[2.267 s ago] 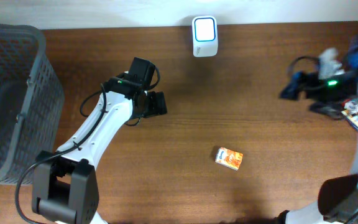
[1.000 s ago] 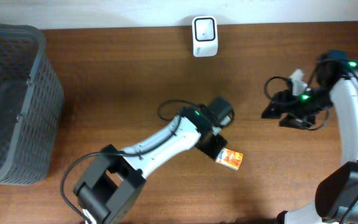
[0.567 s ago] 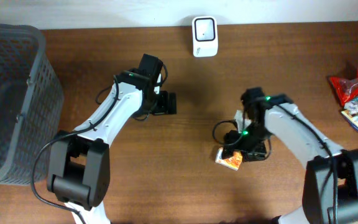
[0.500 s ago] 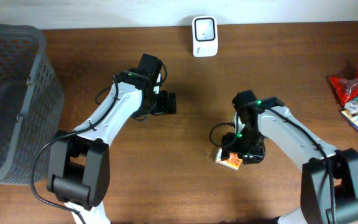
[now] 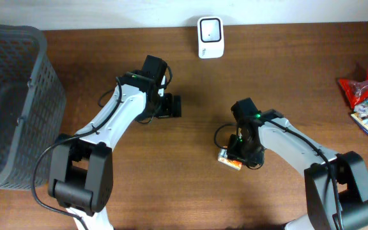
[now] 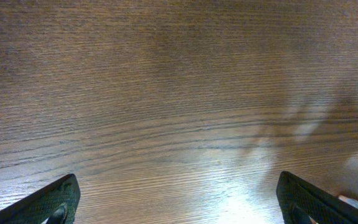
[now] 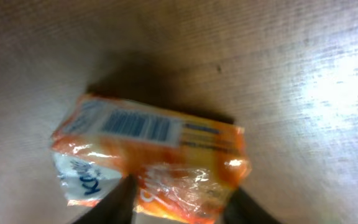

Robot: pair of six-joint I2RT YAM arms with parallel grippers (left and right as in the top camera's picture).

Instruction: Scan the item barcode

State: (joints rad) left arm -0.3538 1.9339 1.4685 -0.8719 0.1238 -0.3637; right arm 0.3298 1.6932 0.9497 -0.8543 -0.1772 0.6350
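1. The right tool [image 7: 182,200] is seen closing on the near end of the orange packet [image 7: 148,146]. Only a narrow edge is between the fingers, so the packet could slip or twist once lifted, as the glossy wrap looks slick.
2. The barcode [image 7: 135,126] could be turned away from the scanner [image 5: 210,37], and the scan would be missed.
3. The packet is found mid-worktop [image 5: 107,70], well apart from the scanner at the far edge.
4. A small, crinkled orange-and-white pack is shown, with the barcode on its upturned long side.
5. The left tool [image 6: 179,202] is held wide open and empty.
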